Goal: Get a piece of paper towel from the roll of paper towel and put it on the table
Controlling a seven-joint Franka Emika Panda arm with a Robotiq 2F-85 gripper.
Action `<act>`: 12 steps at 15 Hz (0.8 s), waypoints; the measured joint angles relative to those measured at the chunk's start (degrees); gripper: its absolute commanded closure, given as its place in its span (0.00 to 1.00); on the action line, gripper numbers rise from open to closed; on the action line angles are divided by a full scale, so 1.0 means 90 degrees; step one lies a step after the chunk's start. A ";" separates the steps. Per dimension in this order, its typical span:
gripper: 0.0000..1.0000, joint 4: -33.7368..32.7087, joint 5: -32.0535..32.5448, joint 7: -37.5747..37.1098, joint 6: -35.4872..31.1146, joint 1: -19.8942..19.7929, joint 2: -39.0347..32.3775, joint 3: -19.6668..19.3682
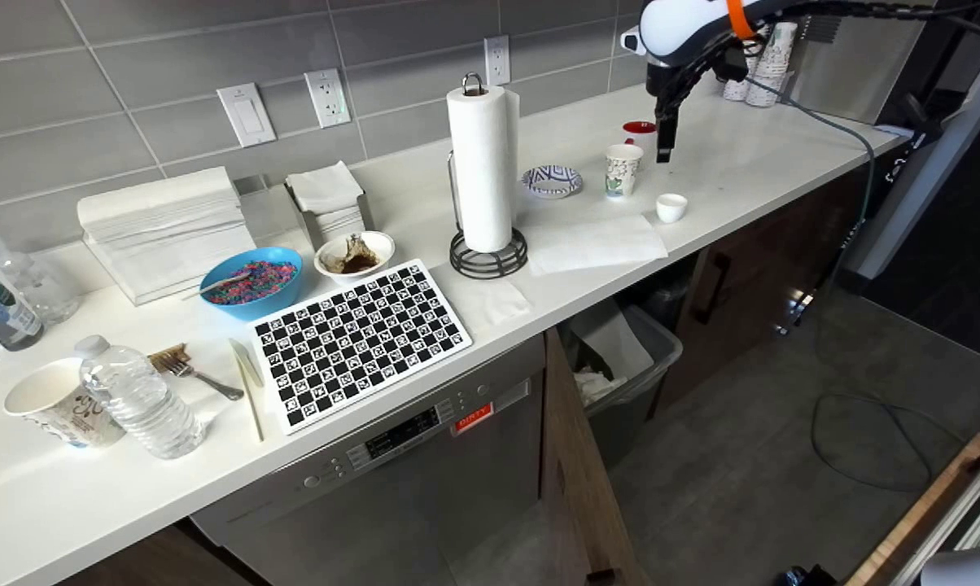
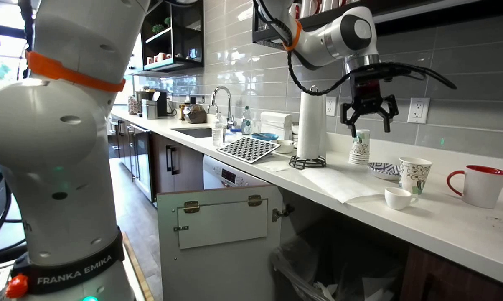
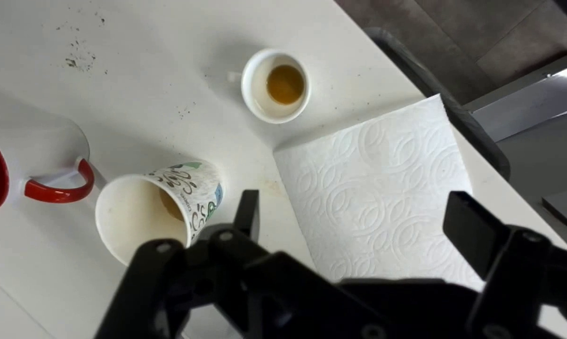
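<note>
The piece of paper towel (image 1: 596, 242) lies on the white table (image 1: 742, 175), flat but slightly wavy, beside the roll's holder. It also shows in an exterior view (image 2: 339, 184) and in the wrist view (image 3: 368, 183), with an embossed pattern. The roll of paper towel (image 1: 482, 175) stands upright on its dark wire holder, with a loose flap at its side; it also shows in an exterior view (image 2: 310, 125). My gripper (image 2: 370, 130) is open and empty, well above the table. In the wrist view the sheet shows between and beyond the fingers (image 3: 354, 205).
A paper cup (image 3: 144, 214), a small white cup (image 3: 276, 87) with brown liquid and a red-rimmed mug (image 2: 483, 186) stand near the sheet. A patterned bowl (image 1: 552, 181) is behind it. The checkered board (image 1: 360, 346) lies beyond the roll. A cabinet door (image 2: 222, 234) hangs open below.
</note>
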State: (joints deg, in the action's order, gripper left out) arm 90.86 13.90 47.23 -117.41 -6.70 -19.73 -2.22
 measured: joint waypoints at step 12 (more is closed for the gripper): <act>0.00 -0.0296 -0.1333 -0.0616 0.1868 0.0177 0.0808 0.0350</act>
State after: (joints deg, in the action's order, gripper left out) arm 88.20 1.90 41.69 -100.60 -5.10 -12.46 0.93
